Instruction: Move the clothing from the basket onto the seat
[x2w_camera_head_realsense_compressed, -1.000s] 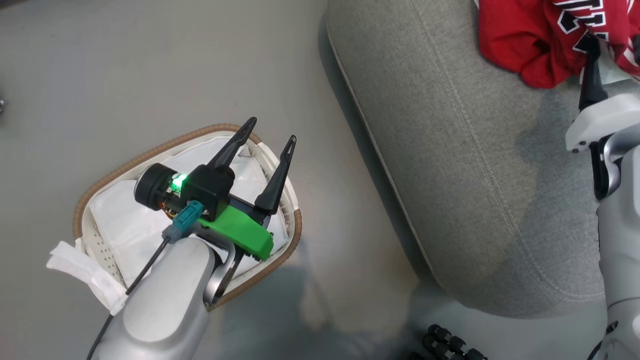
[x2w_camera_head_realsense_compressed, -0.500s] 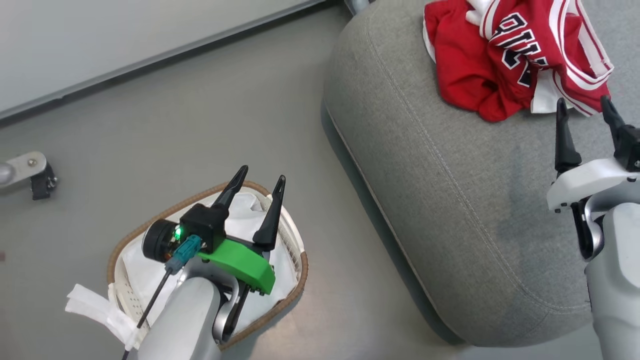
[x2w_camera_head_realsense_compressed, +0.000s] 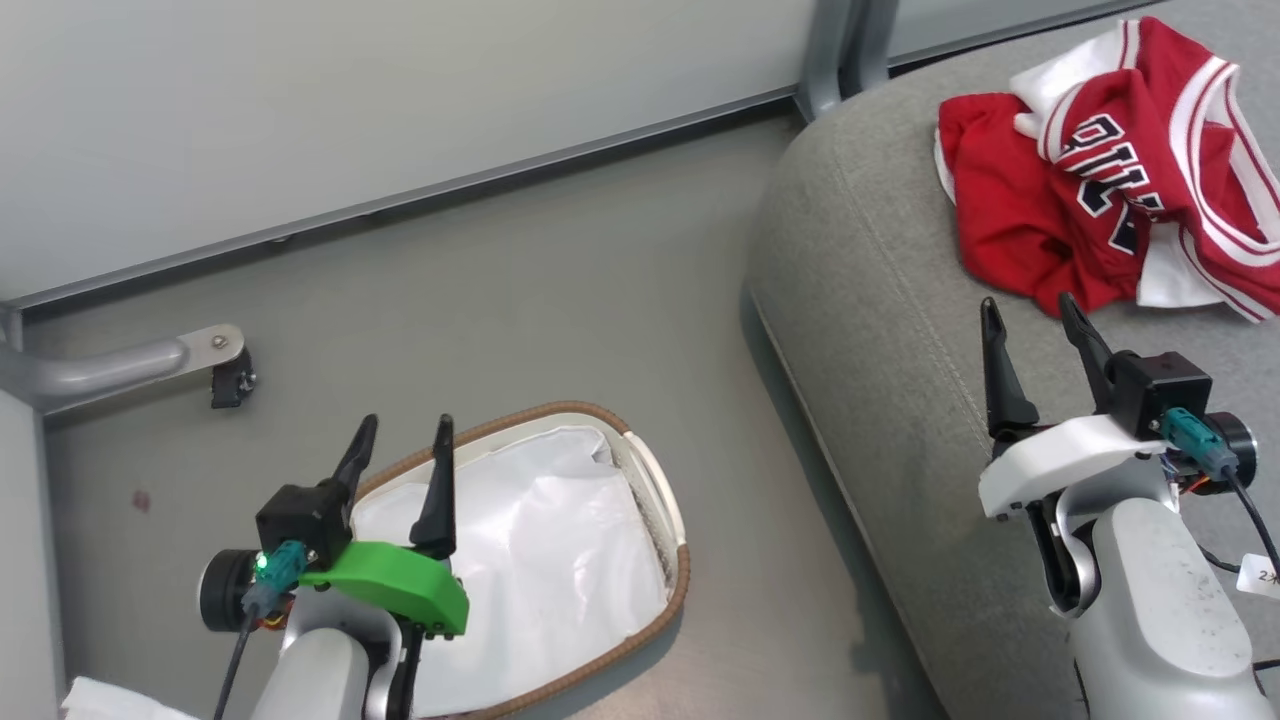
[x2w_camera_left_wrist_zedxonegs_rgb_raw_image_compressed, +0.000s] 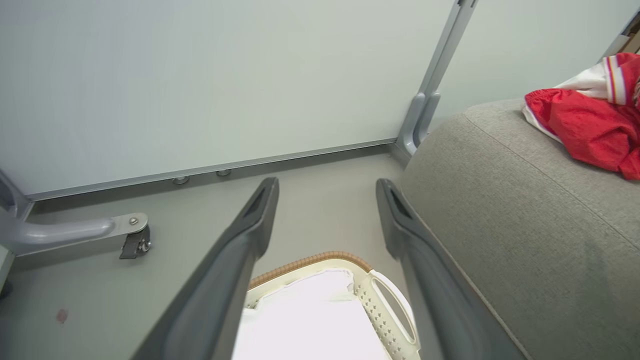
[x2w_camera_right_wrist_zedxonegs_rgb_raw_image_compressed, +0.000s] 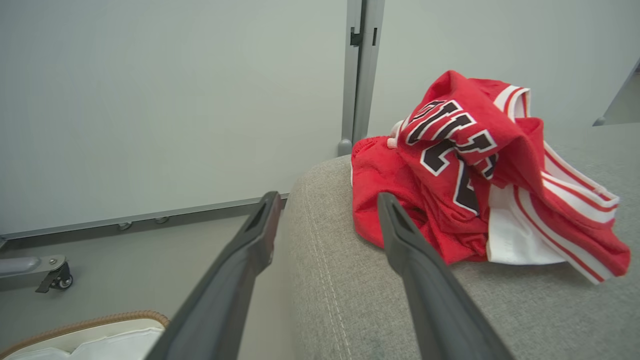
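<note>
So the seat (x2w_camera_head_realsense_compressed: 900, 330) is the big grey cushion, and it's basically where everything has ended up. The basket (x2w_camera_head_realsense_compressed: 655, 480) sits on the floor off the seat's left edge, with a strip of bare floor between the two. All I can make out inside it is the white liner (x2w_camera_head_realsense_compressed: 540, 560), with no red anywhere, though the near end is cut off, so I can't swear to that corner.

The clothing (x2w_camera_head_realsense_compressed: 1090, 210) is on top of the seat, up at the far end by the wall panel and a little way in from the seat's left edge. My read is that the job is pretty much done and the only thing left is checking that hidden bit of the basket.

The clothing is a crumpled heap, not laid flat. Its long axis runs across the seat from that left edge inward. The plain red bunched end faces the edge and the white-striped trim end points away from it. The black lettering sits tilted on the top fold.

The left gripper (x2w_camera_head_realsense_compressed: 405, 422) hangs off the seat's left side, over the basket, with its jaws parted and nothing between them. The right gripper (x2w_camera_head_realsense_compressed: 1029, 303) is above the seat, just short of the clothing and not touching it, with its jaws spread and empty too.
</note>
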